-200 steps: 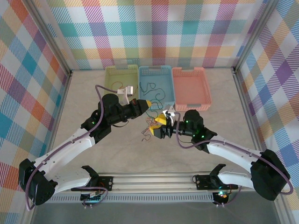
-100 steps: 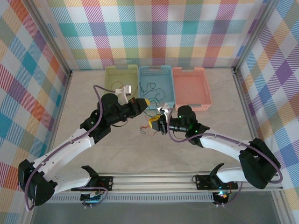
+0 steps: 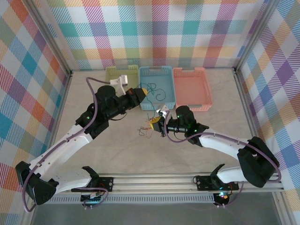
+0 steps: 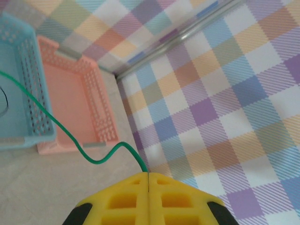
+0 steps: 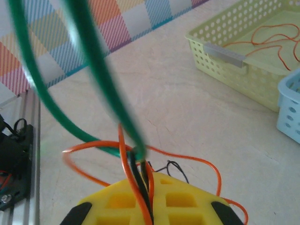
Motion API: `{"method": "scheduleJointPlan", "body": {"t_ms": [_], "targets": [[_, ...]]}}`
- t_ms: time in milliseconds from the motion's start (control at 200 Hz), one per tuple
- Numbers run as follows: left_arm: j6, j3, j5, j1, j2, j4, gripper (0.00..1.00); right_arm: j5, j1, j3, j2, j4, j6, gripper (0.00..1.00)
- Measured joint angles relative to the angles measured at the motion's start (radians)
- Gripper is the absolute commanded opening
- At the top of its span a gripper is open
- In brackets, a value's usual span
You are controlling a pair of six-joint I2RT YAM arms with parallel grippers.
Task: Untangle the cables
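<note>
The cables form a small clump of orange and black wires [image 3: 146, 131] held above the table just left of my right gripper [image 3: 155, 123]. In the right wrist view that gripper [image 5: 149, 174] is shut on orange and black wires [image 5: 140, 180], and a green cable [image 5: 91, 61] rises steeply from the same spot. My left gripper [image 3: 146, 91] hangs above the near left corner of the blue basket. Its yellow fingers [image 4: 117, 201] are pressed together on the green cable [image 4: 70, 139], which leaves the gripper [image 4: 147, 176] at the seam and curves away.
Three baskets stand in a row at the back: yellow-green [image 3: 114, 74] with an orange wire [image 5: 276, 37] inside, blue [image 3: 165, 76] with a black wire, pink [image 3: 190, 89]. Checkered walls close in the table. The aluminium rail [image 3: 150, 180] runs along the near edge.
My right gripper moved down to the clump and shut on the orange and black wires. My left gripper drew back toward the baskets, pulling the green cable with it.
</note>
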Motion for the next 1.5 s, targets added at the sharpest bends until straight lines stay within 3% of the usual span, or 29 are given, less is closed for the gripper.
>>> {"method": "scheduleJointPlan", "body": {"t_ms": [310, 530, 695, 920, 980, 1210, 1500], "targets": [[0.123, 0.169, -0.134, 0.099, -0.040, -0.039, 0.00, 0.034, -0.031, 0.003, 0.047, -0.090, -0.021, 0.00], [0.142, 0.182, -0.129, 0.116, -0.089, -0.033, 0.00, 0.039, -0.059, 0.003, 0.075, -0.105, -0.012, 0.01], [0.140, 0.082, -0.082, 0.116, -0.097, -0.039, 0.00, 0.039, -0.065, 0.000, 0.074, -0.103, -0.002, 0.01], [0.121, -0.248, 0.035, 0.116, -0.107, -0.035, 0.47, 0.036, -0.065, -0.006, 0.069, -0.102, 0.002, 0.01], [0.116, -0.344, 0.070, 0.116, -0.103, -0.028, 0.56, 0.035, -0.065, -0.006, 0.069, -0.102, 0.002, 0.01], [0.018, -0.557, 0.150, 0.111, -0.017, 0.103, 0.64, 0.007, -0.070, -0.007, 0.069, -0.098, 0.002, 0.02], [-0.096, -0.564, 0.160, 0.109, 0.080, 0.240, 0.74, -0.076, -0.070, -0.015, 0.068, -0.072, -0.006, 0.04]]}}
